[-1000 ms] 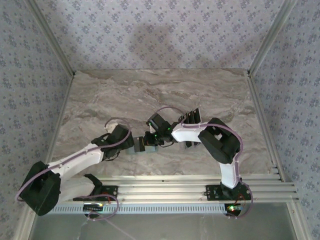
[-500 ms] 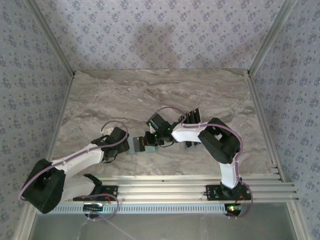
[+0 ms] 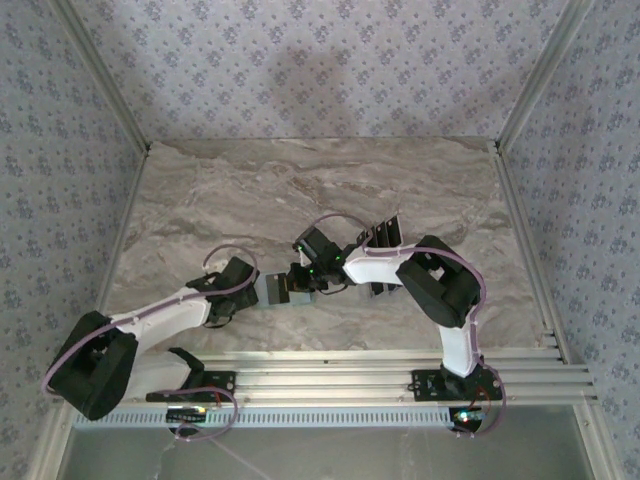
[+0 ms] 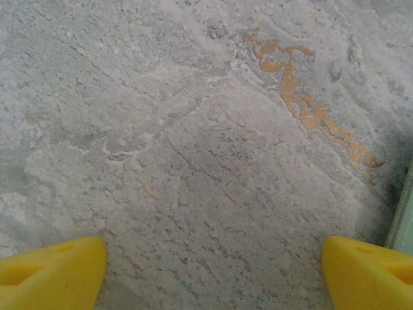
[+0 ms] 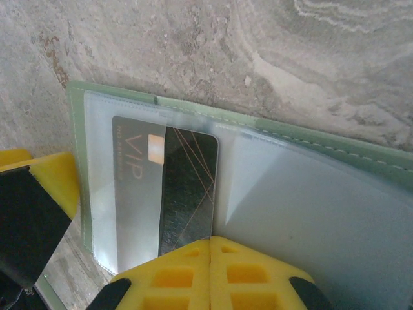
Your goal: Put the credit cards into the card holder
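The card [image 5: 161, 187], dark with "VIP" in pale letters and thin copper lines, sits partly inside a clear sleeve [image 5: 122, 194] of the open green holder [image 5: 310, 145]. The holder lies flat on the tabletop [image 5: 193, 45] between the two arms. The right pincer [image 5: 210, 248] is pressed together at the card's lower edge; whether it pinches the card I cannot tell. The left pincer [image 4: 213, 274] stands wide apart just beside the holder's edge. More cards [image 3: 388, 232] lie by the right arm [image 3: 430, 285].

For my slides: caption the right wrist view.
Shut right gripper at a dark grey VIP credit card partly inside the clear sleeve of a flat sage-green card holder.
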{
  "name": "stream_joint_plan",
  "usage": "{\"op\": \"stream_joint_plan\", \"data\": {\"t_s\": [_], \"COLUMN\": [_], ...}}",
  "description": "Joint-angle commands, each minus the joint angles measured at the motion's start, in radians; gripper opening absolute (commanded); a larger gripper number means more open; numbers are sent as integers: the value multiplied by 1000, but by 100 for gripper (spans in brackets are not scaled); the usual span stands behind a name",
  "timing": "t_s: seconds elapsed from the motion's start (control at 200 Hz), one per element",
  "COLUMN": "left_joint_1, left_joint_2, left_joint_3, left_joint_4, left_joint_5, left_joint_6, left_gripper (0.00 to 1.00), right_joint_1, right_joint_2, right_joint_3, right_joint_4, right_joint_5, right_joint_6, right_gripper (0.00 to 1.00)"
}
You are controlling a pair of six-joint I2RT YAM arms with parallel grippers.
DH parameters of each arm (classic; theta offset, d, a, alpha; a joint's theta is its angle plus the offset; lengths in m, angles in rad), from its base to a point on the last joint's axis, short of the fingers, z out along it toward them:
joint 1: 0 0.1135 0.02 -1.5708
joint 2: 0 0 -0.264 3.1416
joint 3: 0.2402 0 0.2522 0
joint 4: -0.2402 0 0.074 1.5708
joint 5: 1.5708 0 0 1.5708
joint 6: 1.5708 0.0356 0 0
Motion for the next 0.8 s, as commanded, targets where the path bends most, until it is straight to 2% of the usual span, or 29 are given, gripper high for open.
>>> {"op": "stream_joint_plan", "data": {"t_s": [0.0, 0.575, 0.795], "left_joint_1": [-14, -53, -54], "left_joint_2": [12, 47, 46], "left_joint_3": [-29, -37, -38], "left_joint_4": [48, 85, 86], "left_joint_5": [45, 45, 42], "left_joint_6": [-18, -33, -34], "left_gripper": [86, 85, 85], "right_joint_1": [16, 45, 23], "right_joint_2": [19, 65, -7], "right_joint_3": [32, 112, 92], "right_joint_4": [-21, -24, -30], "right_joint_5": [-11, -30, -7], "right_joint_6": [17, 33, 10], "right_gripper": [8, 7, 8]}}
